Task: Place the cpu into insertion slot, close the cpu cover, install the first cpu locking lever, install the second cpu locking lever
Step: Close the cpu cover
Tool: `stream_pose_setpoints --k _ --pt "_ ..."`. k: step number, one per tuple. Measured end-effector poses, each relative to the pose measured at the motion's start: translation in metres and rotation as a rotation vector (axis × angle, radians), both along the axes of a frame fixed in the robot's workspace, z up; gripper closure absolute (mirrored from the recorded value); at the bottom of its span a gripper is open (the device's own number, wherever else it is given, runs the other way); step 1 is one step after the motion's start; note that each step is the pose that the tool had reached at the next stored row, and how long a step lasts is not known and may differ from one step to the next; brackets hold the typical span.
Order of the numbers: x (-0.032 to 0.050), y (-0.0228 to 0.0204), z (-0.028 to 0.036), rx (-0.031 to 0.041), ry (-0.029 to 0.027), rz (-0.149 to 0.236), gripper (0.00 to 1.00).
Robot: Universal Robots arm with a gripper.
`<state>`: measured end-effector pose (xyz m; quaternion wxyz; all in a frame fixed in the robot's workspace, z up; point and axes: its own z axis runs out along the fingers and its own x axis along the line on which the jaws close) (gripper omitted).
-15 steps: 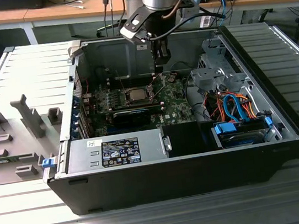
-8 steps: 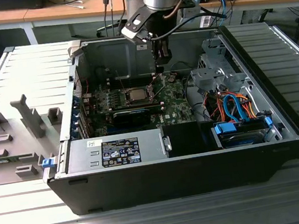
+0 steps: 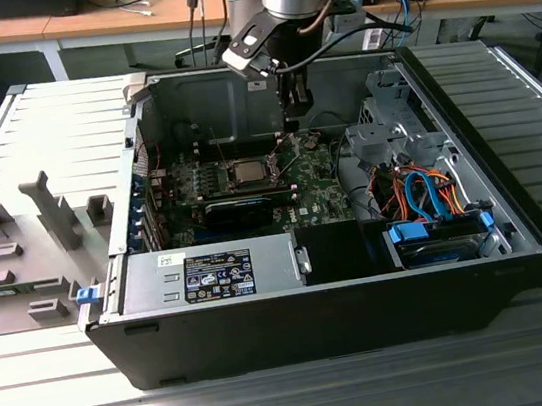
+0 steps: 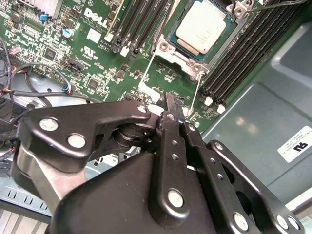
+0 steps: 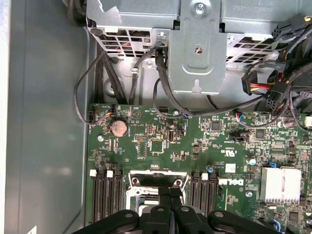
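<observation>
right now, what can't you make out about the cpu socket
- First wrist view: the black metal claw covers the middle of the square silver-rimmed insertion slot, hiding its contents.
- Second wrist view: the picture's edge cuts off part of the flat silver-grey square cpu.
- Exterior view: the slot is too small to tell whether anything is latched over it.

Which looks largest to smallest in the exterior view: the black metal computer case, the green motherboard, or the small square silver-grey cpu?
1. Black metal computer case
2. Green motherboard
3. Small square silver-grey cpu
The differences are clear.
</observation>
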<state>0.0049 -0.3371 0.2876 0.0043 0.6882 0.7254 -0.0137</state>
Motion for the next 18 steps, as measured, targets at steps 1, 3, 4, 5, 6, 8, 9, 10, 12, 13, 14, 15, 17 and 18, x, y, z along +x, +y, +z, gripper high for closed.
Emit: stream_pose_setpoints --k 1,3,4,5,6,8,9,10,12,13,14,15,17,18 --pt "0.0004 0.0 0.0 0.0 -0.0001 0.0 0.89" --pt "0.0014 0.0 -0.0001 0.0 0.0 0.0 0.89" --pt "0.002 0.0 -0.0002 0.0001 0.0 0.0 0.89" --pt "0.0023 0.0 -0.0002 0.0 0.0 0.0 0.89" --pt "0.0025 0.0 -0.0002 0.0 0.0 0.0 0.89" --pt "0.0036 0.0 -0.0002 0.0 0.0 0.0 0.89" --pt "0.004 0.0 -0.0003 0.0001 0.0 0.0 0.89" --pt "0.0043 0.0 -0.0003 0.0 0.0 0.0 0.89" --pt "0.0048 0.0 -0.0003 0.0 0.0 0.0 0.89" --pt "0.005 0.0 -0.0003 0.0 0.0 0.0 0.89" --pt "0.0053 0.0 -0.0003 0.0001 0.0 0.0 0.89" --pt "0.0058 0.0 -0.0003 0.0 0.0 0.0 0.89" --pt "0.0075 0.0001 -0.0004 0.0001 0.0 0.0 0.89" --pt "0.0097 0.0004 -0.0005 0.0003 -0.0001 0.0 0.89"
